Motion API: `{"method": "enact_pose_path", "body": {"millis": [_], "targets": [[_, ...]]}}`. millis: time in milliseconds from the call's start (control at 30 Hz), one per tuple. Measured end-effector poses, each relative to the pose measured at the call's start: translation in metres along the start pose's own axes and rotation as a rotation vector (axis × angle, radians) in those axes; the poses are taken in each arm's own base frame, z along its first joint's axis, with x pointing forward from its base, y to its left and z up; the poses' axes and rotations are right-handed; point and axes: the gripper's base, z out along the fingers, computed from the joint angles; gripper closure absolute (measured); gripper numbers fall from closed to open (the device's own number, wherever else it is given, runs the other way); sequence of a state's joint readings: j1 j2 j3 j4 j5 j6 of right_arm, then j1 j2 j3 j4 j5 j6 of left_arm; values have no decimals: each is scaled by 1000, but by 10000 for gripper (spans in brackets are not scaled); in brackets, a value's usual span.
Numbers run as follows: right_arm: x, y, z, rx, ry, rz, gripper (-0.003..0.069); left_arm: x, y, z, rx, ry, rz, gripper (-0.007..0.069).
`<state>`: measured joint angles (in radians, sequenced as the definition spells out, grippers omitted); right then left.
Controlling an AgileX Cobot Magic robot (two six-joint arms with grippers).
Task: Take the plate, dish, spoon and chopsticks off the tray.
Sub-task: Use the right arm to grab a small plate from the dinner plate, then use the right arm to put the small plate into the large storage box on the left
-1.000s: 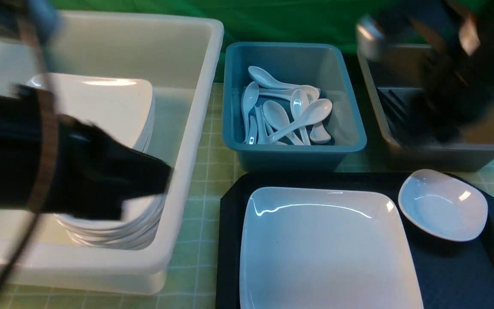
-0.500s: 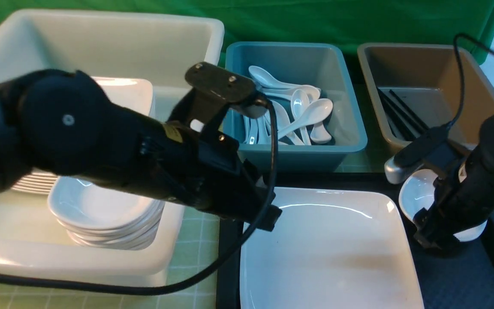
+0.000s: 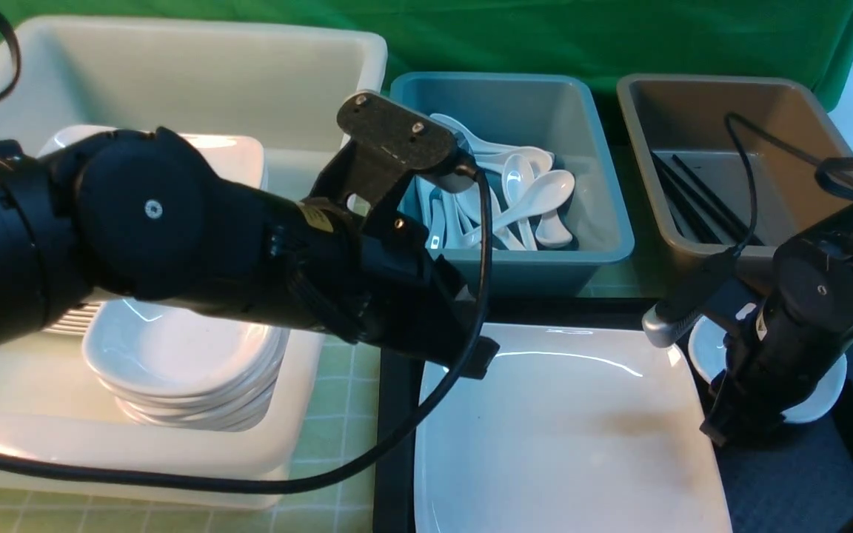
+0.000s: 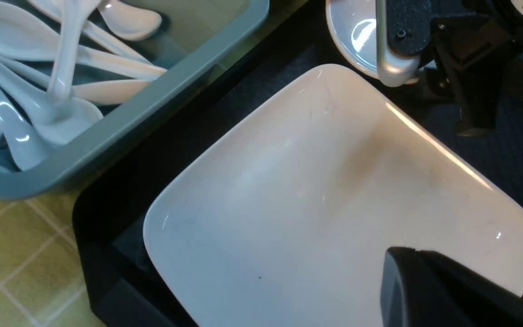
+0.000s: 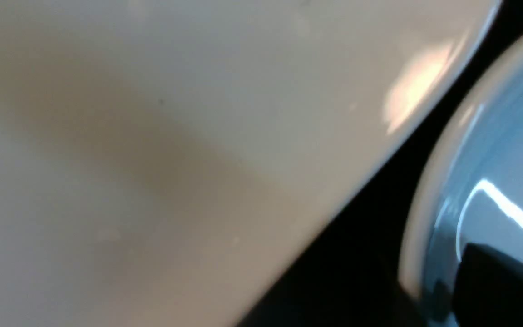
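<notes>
Big white plate (image 3: 567, 437) flat on the black tray (image 3: 789, 481), filling its left and middle. Small white dish (image 3: 830, 389) at the tray's far right corner, just beside the plate's far right corner, with a dark strip of tray between the two.

Left gripper (image 3: 474, 355) over the plate's far left corner, jaws pressed together with nothing in them. Left arm stretched across the right wall of the big white tub (image 3: 175, 74) toward the tray.

Right gripper (image 3: 723, 431) down at the near left edge of the dish, arm hiding most of the dish from the front. In the left wrist view, its tip low over the tray (image 4: 189, 136) floor, just beside the plate (image 4: 325, 195). In the right wrist view, one dark finger (image 5: 493, 286) inside the dish (image 5: 493, 181), close against the rim, with the plate (image 5: 152, 136) blurred alongside. Cannot tell how wide those jaws stand or whether gripping the rim.

Beyond the tray, three tubs in a row on the green checked cloth (image 3: 338, 414). Teal tub (image 3: 604, 237) in the middle, heaped with white spoons (image 3: 515, 200). Brown tub (image 3: 730, 104) to the right, black chopsticks (image 3: 693, 196) lying along its floor. White tub to the left, holding stacked plates (image 3: 234, 163) at the back and stacked bowls (image 3: 175, 355) at the front.
</notes>
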<state>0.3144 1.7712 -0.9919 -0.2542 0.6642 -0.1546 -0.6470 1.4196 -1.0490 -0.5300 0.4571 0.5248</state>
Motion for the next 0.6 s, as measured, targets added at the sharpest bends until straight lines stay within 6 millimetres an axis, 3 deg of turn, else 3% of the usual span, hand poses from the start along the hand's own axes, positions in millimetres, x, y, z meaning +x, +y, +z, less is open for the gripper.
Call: {"method": "enact_pose_path", "body": {"millis": [33, 267, 400, 467, 567, 600], "targets": [[-2, 0, -2, 4, -12, -7, 526, 0, 0, 0, 0, 0, -9, 639], [2, -4, -32, 9, -29, 32, 586, 0, 0, 0, -3, 0, -59, 639], [7, -5, -85, -31, -128, 135, 633, -13, 0, -6, -6, -23, -43, 639], [6, -6, -123, -63, -253, 174, 634, -22, -1, -11, -3, -30, -36, 639], [0, -5, -164, -124, -413, 184, 634, -34, 3, -20, -13, -43, -48, 639], [-5, -1, -195, -203, -543, 180, 634, -44, 10, -29, -34, -46, -64, 639]]}}
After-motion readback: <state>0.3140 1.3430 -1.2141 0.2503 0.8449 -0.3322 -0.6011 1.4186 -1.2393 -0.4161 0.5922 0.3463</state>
